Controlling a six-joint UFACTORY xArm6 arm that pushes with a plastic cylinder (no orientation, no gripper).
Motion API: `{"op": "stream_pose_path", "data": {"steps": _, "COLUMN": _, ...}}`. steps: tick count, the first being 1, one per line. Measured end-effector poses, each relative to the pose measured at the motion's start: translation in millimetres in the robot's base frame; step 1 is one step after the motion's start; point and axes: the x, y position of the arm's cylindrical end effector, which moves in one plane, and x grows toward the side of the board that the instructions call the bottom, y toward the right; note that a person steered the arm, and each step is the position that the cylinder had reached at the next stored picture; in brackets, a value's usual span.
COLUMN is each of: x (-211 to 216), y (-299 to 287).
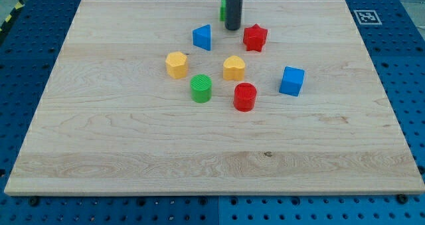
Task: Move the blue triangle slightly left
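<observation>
- On the wooden surface (99, 139), eight blocks show in all: two blue, two red, two yellow and two green.
- Landmark: the blue triangle (202, 37), the task's block, lies in the upper middle of the surface.
- My tip (232, 29) rests just to the view's right of the blue triangle, apart from it, between it and the red star (255, 37).
- There is no hand here, only the dark rod, so nothing opens, closes or grips.
- Blue, two: the triangle itself, and a blue cube (291, 81) well to its right and lower.
- Red, two: the star, to the triangle's right past my tip, and a red cylinder (244, 97) below and right of the triangle.
- Yellow, two: a yellow hexagon (176, 64) just below and left of the triangle, and a yellow heart (234, 68) below and right of it.
- Green, two: a green cylinder (201, 88) straight below the triangle, and a green block (222, 10) above and right of it, mostly hidden behind the rod, its shape not clear.
</observation>
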Motion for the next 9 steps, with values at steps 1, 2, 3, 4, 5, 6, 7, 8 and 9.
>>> {"op": "stream_pose_path", "data": {"steps": 1, "x": 21, "y": 21}}
{"op": "stream_pose_path", "data": {"steps": 2, "x": 34, "y": 39}}
{"op": "stream_pose_path", "data": {"steps": 3, "x": 39, "y": 47}}
{"op": "stream_pose_path", "data": {"steps": 4, "x": 39, "y": 38}}
{"op": "stream_pose_path", "data": {"steps": 5, "x": 39, "y": 12}}
{"op": "stream_pose_path", "data": {"steps": 6, "x": 39, "y": -10}}
{"op": "stream_pose_path", "data": {"steps": 7, "x": 39, "y": -25}}
{"op": "stream_pose_path", "data": {"steps": 8, "x": 39, "y": -43}}
{"op": "stream_pose_path", "data": {"steps": 9, "x": 39, "y": -57}}
